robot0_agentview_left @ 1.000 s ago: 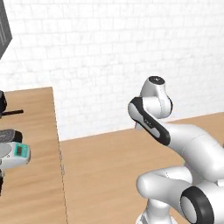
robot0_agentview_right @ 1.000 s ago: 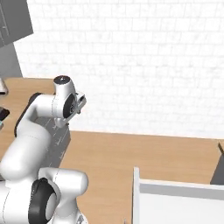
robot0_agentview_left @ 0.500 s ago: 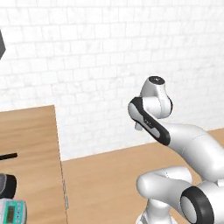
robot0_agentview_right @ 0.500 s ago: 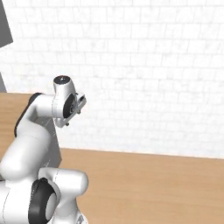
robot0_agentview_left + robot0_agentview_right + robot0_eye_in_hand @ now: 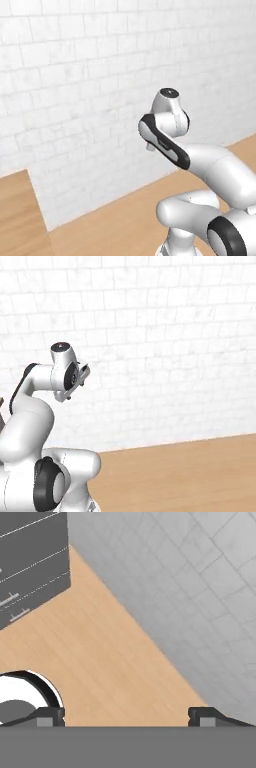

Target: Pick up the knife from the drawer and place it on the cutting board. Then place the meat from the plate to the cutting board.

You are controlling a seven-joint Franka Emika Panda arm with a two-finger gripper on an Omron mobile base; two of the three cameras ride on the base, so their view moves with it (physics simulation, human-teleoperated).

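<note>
Hand view showed the white arm's two-finger hand (image 5: 126, 714) spread wide and empty above light wooden floor (image 5: 115, 657), beside a white brick wall (image 5: 200, 587). Where the knife lay couldn't be told; its stiff, slim handle would probably suit gripping.

Glossy white rounded arm (image 5: 220, 170), black joint bands, grey end cap

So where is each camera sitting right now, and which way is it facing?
Left base view: behind the arm's left, facing the white brick wall and light wood floor; arm rises lower right.
Right base view: behind the arm's right, facing that wall and floor; arm lower left, gripper beside the wrist.
Hand view: on the hand, looking down at the floor, wall base and grey drawer fronts; fingertips wide apart, holding nothing.
Both base views share the wall, floor and arm.
</note>
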